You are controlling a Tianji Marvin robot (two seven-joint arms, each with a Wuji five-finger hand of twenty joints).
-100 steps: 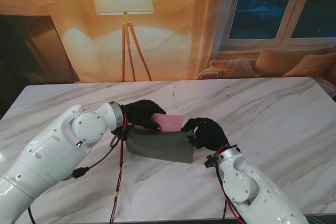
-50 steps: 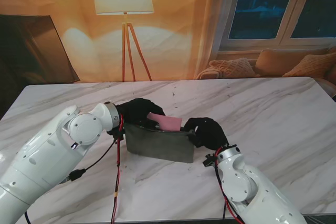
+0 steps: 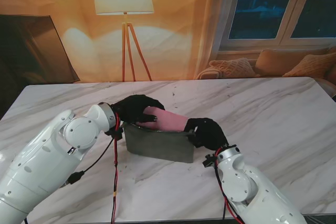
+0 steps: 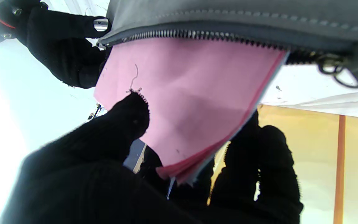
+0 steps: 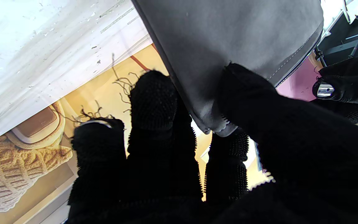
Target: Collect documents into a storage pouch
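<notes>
Pink documents half inside the grey pouch, mid-table, sticking out at twelve o'clock. Loosely between the left hand's parted fingers at ten o'clock, thumb on the pink sheet. Pouch's three o'clock end clamped by the right hand.

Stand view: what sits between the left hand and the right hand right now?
The pink documents, between the left hand's open fingers, slanting into the open grey pouch, whose end the right hand pinches.
</notes>
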